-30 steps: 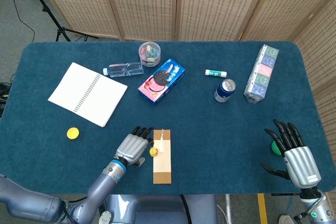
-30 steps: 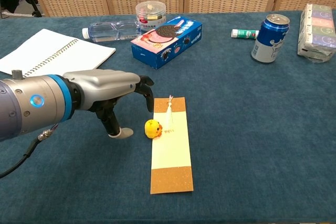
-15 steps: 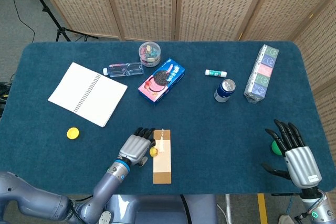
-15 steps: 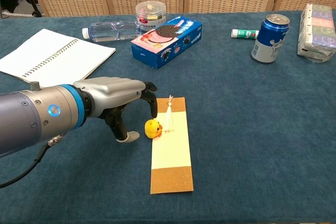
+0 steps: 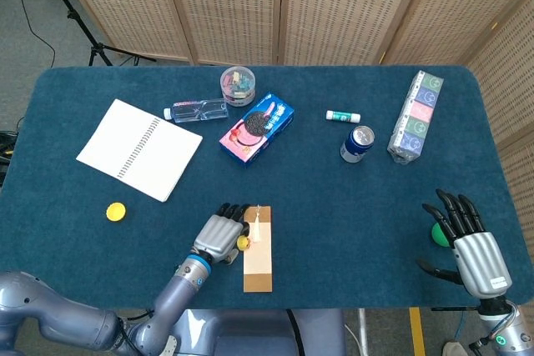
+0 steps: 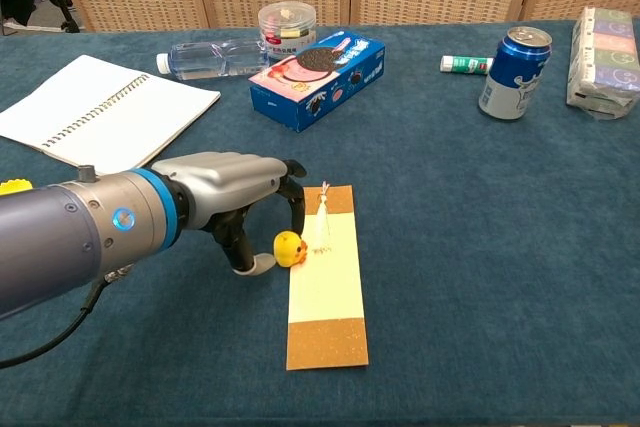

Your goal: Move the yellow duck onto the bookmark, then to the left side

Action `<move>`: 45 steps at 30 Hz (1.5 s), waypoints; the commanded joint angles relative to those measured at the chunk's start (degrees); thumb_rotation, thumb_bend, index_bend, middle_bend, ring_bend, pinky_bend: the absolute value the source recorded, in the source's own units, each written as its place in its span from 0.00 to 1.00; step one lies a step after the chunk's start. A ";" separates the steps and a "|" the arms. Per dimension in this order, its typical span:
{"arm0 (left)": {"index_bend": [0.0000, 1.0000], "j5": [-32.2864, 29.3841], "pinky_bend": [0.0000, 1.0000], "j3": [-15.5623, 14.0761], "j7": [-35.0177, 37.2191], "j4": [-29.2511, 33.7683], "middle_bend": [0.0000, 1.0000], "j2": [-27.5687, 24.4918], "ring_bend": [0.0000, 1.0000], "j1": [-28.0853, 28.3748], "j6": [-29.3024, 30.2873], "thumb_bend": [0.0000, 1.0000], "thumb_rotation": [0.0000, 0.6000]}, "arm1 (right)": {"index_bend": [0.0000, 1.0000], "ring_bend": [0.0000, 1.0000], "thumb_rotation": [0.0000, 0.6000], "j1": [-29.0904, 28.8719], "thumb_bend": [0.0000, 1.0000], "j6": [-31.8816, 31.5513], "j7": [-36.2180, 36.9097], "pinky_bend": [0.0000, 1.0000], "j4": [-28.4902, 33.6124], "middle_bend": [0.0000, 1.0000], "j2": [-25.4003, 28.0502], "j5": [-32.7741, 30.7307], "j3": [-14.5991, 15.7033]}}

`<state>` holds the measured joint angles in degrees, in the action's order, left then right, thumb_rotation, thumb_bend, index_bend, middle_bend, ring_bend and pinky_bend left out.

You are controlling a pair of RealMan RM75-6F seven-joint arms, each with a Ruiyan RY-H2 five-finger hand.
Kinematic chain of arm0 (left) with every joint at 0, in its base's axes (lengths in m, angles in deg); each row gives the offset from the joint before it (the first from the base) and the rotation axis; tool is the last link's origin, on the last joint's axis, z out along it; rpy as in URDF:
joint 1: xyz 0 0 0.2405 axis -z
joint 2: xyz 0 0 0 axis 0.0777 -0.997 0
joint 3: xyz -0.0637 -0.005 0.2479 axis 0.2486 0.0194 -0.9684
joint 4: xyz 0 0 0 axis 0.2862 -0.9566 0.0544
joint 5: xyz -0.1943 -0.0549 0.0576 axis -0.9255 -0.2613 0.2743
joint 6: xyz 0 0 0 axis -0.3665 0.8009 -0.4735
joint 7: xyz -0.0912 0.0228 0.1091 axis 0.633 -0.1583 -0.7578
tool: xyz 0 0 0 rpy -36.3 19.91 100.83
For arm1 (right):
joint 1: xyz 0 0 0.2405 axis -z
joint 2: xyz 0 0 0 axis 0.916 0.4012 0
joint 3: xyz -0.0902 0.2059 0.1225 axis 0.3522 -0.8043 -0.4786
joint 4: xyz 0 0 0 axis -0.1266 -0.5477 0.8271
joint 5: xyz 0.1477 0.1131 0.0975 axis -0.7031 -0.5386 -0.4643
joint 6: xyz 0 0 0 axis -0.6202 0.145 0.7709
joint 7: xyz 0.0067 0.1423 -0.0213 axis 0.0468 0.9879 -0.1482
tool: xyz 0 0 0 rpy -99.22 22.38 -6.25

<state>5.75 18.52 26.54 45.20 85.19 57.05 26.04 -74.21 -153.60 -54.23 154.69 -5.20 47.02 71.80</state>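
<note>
yellow disc [image 5: 116,212]: small round thing, left side of the head view, sitting alone on the blue table [image 5: 334,181] below the notebook.

notebook [image 5: 139,148]: open, spiral-bound, blank pages, upper left.

left hand [image 6: 240,205]: lower left of centre in both views, palm down, fingers arched over the duck. Thumb tip is down on the cloth right next to the duck's left side, and the dark fingertips [image 6: 297,209] come down just behind it. Can't honestly tell if it's actually pinching the duck or just caging it, the views don't settle it.

duck [image 6: 290,247]: tiny yellow one, sitting at the left edge of the bookmark, roughly a third of the way down from its top. Looks like it straddles the edge, partly on the card, partly on cloth.

bookmark [image 6: 327,282]: long cream strip, brown band at the near end, white tassel at the far end, lying flat near the bottom centre.

bottle [image 5: 195,110]: clear, lying on its side, top centre-left.

tub [image 5: 237,84]: round clear one with colourful bits inside, just right of the bottle.

cookie box [image 5: 257,127]: blue and pink, lying flat, centre top.

glue stick [image 5: 343,116]: white with a green cap, lying down, right of centre.

can [image 5: 357,143]: blue, upright, just below the glue stick.

tissue pack [image 5: 415,117]: long wrapped pack, upper right.

right hand [image 5: 467,242]: bottom right corner of the head view, fingers spread, holding nothing.

green ball [image 5: 435,235]: mostly hidden beside the right hand's fingers.
</note>
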 commanded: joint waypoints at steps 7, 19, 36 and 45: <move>0.52 1.01 0.00 -0.51 0.00 -1.75 0.00 1.90 0.00 -0.09 0.95 0.43 1.00 | 0.13 0.00 1.00 0.26 0.10 0.19 0.50 0.00 0.15 0.00 0.27 0.46 -0.31; 0.57 2.23 0.00 0.56 1.42 -0.77 0.00 0.13 0.00 -1.08 1.75 0.46 1.00 | 0.13 0.00 1.00 0.58 0.10 0.44 0.49 0.00 0.11 0.00 0.27 0.86 -0.65; 0.58 7.60 0.00 -1.53 14.25 6.23 0.00 -28.44 0.00 -10.68 1.29 0.46 1.00 | 0.13 0.00 1.00 0.76 0.10 1.41 -0.85 0.00 0.08 0.00 -0.35 1.61 -0.58; 0.58 15.66 0.00 -5.18 34.47 -3.67 0.00 -38.83 0.00 -19.22 -9.33 0.47 1.00 | 0.13 0.00 1.00 0.64 0.10 2.32 -1.93 0.00 -0.11 0.00 -0.90 1.43 -0.70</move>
<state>17.81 15.11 55.06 45.68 49.32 41.41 20.77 -73.56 -151.33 -56.10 154.60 -6.06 48.42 71.09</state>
